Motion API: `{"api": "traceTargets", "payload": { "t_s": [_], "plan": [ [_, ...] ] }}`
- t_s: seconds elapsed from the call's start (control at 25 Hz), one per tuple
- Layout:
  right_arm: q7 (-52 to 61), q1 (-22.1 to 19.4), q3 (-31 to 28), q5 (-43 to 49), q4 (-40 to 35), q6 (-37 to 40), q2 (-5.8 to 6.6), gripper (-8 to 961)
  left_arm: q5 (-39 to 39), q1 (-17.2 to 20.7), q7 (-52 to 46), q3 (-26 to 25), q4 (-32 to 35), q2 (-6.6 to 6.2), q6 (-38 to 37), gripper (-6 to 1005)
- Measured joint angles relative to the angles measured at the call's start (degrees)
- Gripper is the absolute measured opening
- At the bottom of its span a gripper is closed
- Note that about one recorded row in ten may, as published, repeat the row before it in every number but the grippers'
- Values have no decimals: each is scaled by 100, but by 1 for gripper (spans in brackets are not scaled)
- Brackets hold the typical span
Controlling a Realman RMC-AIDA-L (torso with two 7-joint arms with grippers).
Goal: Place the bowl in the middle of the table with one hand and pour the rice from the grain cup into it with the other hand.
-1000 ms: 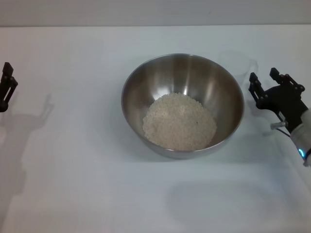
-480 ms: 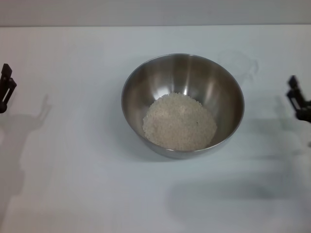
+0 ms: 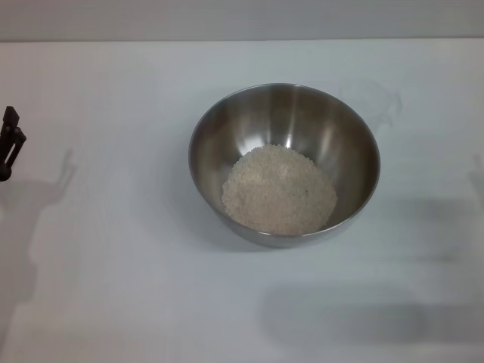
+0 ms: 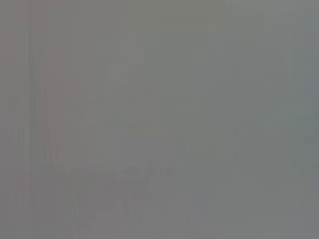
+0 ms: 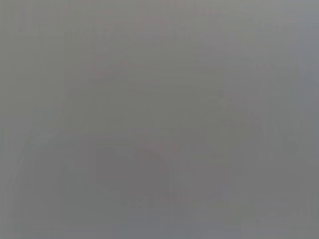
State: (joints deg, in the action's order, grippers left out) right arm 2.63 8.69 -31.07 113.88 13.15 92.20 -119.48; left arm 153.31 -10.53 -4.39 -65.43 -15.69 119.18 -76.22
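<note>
Bowl [image 3: 283, 162]: large round shiny stainless-steel one, mid-table [image 3: 113, 287], slightly toward the far edge, cream rice [image 3: 278, 189] heaped inside. Likely rigid, slick, heavier loaded; take it by the thin rim. Translucent grain cup [image 3: 382, 102] faint just beyond its right rim. Left gripper [image 3: 9, 144] at left edge, fingers: can't tell. Versus earlier: right gripper gone from view, left has drifted outward.

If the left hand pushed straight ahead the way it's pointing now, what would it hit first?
Hard to say: only a sliver of the left hand shows at the table's edge. It seems to point away over bare table; the bowl sits well aside.
</note>
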Motion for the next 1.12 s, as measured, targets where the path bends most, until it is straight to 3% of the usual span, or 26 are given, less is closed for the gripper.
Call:
{"api": "traceTargets", "payload": {
  "t_s": [0.92, 1.12],
  "plan": [
    [-99, -25, 4, 6, -111, 195, -5, 843, 38, 145, 2, 227, 60, -9, -77, 859],
    [-78, -142, -3, -4, -153, 550, -1, 843, 46, 198, 0, 230, 24, -9, -115, 859]
  ]
}}
